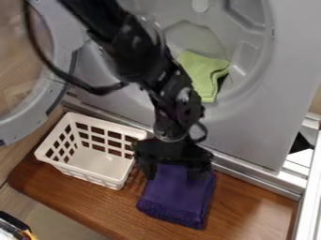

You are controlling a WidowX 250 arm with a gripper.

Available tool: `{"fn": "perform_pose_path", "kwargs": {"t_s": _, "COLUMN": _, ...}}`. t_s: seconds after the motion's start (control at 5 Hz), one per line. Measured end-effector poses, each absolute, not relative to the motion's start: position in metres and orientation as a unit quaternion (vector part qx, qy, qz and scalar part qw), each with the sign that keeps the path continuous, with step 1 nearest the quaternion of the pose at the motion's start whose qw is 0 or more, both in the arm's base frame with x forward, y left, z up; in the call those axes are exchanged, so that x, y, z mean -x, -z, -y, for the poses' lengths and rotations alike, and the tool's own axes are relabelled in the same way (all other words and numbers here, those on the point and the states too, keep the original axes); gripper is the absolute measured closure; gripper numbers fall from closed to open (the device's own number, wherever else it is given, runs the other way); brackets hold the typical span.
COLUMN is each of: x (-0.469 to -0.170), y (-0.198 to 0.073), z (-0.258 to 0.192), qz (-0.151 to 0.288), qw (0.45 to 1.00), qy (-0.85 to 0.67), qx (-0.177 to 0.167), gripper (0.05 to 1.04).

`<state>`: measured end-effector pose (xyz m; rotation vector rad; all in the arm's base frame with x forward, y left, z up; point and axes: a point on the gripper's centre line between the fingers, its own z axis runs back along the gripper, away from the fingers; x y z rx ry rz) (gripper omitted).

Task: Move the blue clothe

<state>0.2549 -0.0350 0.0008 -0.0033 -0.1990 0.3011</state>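
My gripper (172, 173) hangs low over the upper end of the blue cloth, just right of the white basket. It is open, with its fingers spread toward the cloth's two sides. The folded blue cloth (179, 197), purplish in tone, lies on the brown wooden surface. Its upper end is partly hidden beneath the gripper; whether they touch, I cannot tell.
A white slotted basket (94, 161) stands left of the cloth on the wooden surface (251, 206). Behind is a grey drum-like opening with a green cloth (202, 75) in it. A round door (59, 93) hangs open at the left. A white metal frame borders the right.
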Motion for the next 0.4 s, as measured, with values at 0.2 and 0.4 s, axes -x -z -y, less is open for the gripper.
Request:
{"fn": "perform_pose_path", "kwargs": {"t_s": 0.2, "x": -0.251, "y": -0.0115, "z": 0.0345, "qz": 0.111, "qw": 0.982, "qy": -0.154, "qx": 0.007, "gripper": 0.084}}
{"fn": "perform_pose_path", "kwargs": {"t_s": 0.4, "x": -0.251, "y": -0.0115, "z": 0.0345, "qz": 0.111, "qw": 0.982, "qy": -0.154, "qx": 0.007, "gripper": 0.084}}
